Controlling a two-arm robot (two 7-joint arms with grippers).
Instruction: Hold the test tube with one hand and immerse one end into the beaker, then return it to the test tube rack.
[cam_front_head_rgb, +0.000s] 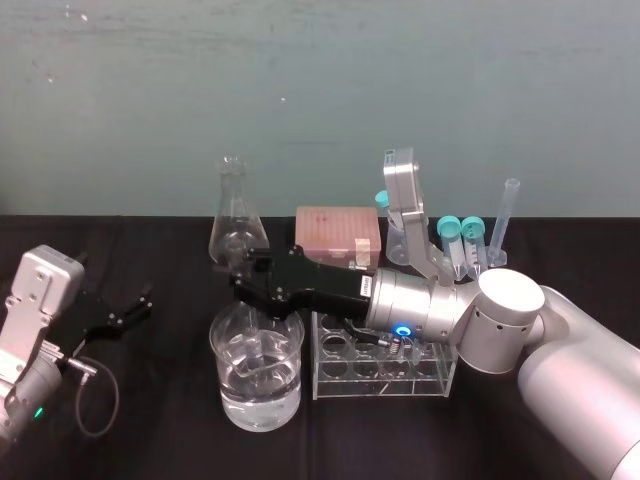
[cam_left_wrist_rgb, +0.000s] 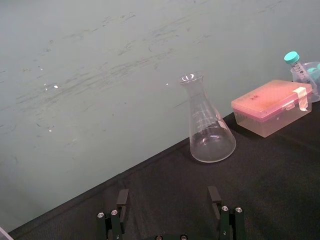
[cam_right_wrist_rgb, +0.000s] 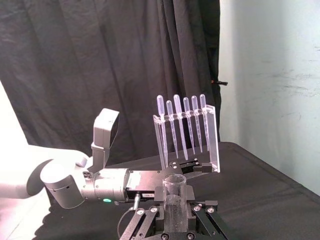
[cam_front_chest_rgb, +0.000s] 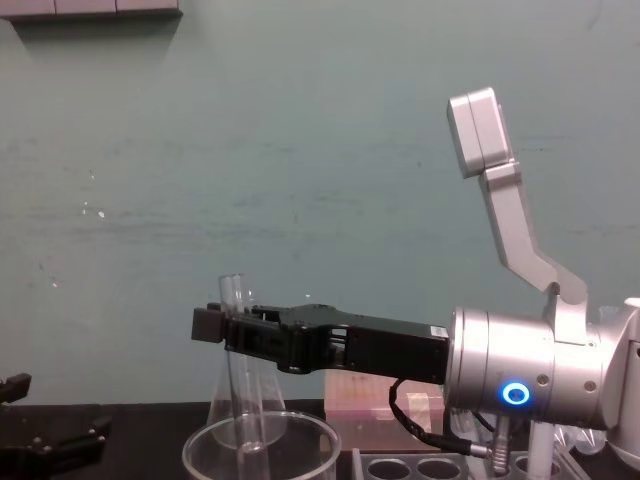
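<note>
Holds the tube (cam_front_chest_rgb: 238, 390) upright, right gripper (cam_front_chest_rgb: 228, 322) clenched near its rim, to dip the round end below the jaws into the beaker (cam_front_head_rgb: 228, 392); has the rack (cam_front_head_rgb: 380, 378) just behind the jaws for the return; rests the left gripper (cam_front_head_rgb: 122, 314) far off, spread.

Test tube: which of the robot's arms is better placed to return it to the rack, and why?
Right. The right end effector is shut on the test tube, lower end inside the beaker, beside the test tube rack. The left end effector lies open, far off to the left.
</note>
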